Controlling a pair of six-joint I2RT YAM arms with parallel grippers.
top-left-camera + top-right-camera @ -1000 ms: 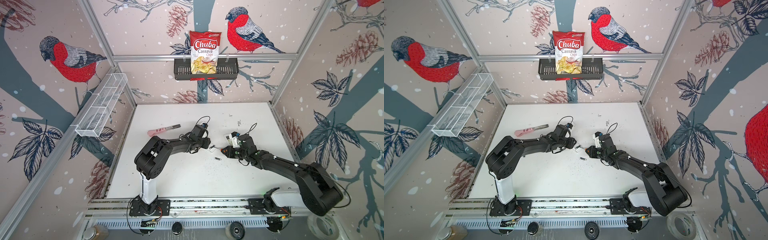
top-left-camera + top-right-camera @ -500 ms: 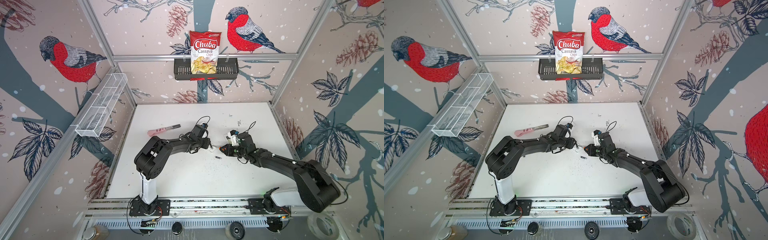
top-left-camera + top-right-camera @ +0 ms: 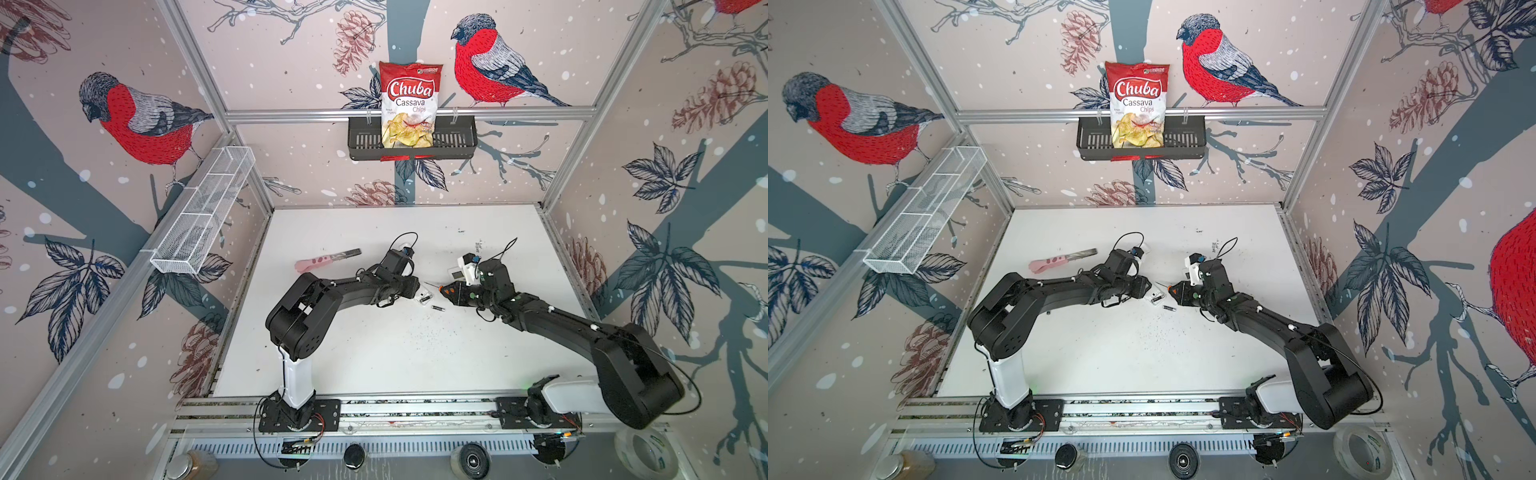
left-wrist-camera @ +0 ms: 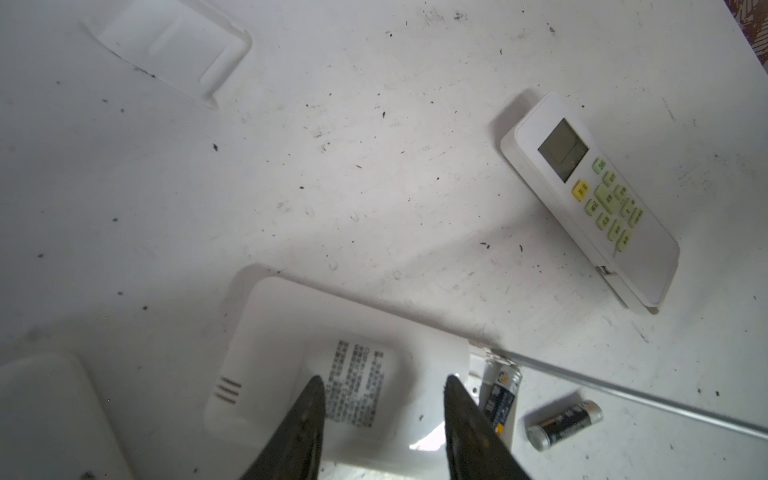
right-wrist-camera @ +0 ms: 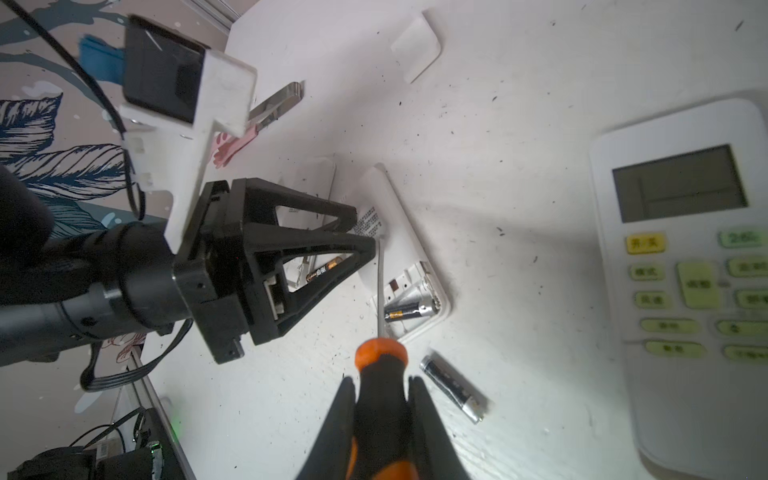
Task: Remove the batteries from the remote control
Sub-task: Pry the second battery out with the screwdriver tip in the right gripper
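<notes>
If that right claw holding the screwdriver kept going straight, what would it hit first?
Probably the face-down remote at its open battery bay, which the screwdriver shaft reaches; depth is unclear.

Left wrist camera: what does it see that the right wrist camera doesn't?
Only the left wrist view: three small slots on the back of the upturned white remote. Only the right wrist view: the orange-and-black screwdriver handle in the right gripper's shut jaws, and a pink-handled tool. Both: the face-up white remote with a grey screen, a loose black battery, another battery in the open compartment, a loose white cover.
</notes>
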